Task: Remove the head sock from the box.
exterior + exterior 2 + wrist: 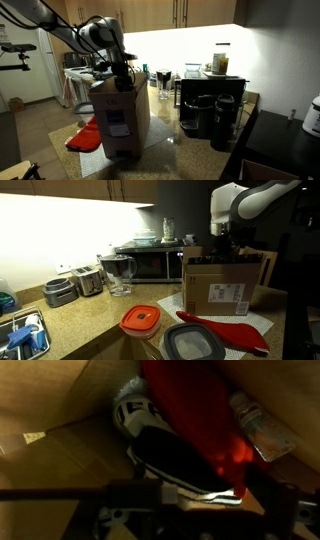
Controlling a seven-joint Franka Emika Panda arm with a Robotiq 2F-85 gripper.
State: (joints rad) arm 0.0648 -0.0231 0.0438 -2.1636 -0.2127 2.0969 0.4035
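Note:
The brown cardboard box [120, 115] with a white-grey label stands on the counter, and it shows in both exterior views [225, 290]. My arm reaches down through its open top, so the gripper [122, 78] is inside and its fingers are hidden in those views. In the wrist view the gripper [190, 510] is the dark frame along the bottom edge, and it is fully open. Below it lie a red item [190, 410], a black-and-white striped item [175, 460] and a pale grey-white soft piece [130, 405], which may be the head sock. The box wall [60, 400] is beside them.
A red cloth [225, 332] lies on the counter by the box [85, 135]. Black coffee machines [210, 115] stand next to the box. An orange-lidded container [140, 322], a grey-lidded container [193, 342], a pitcher [120, 273] and a toaster [88, 280] are nearby. A clear bottle [258, 425] is in the box.

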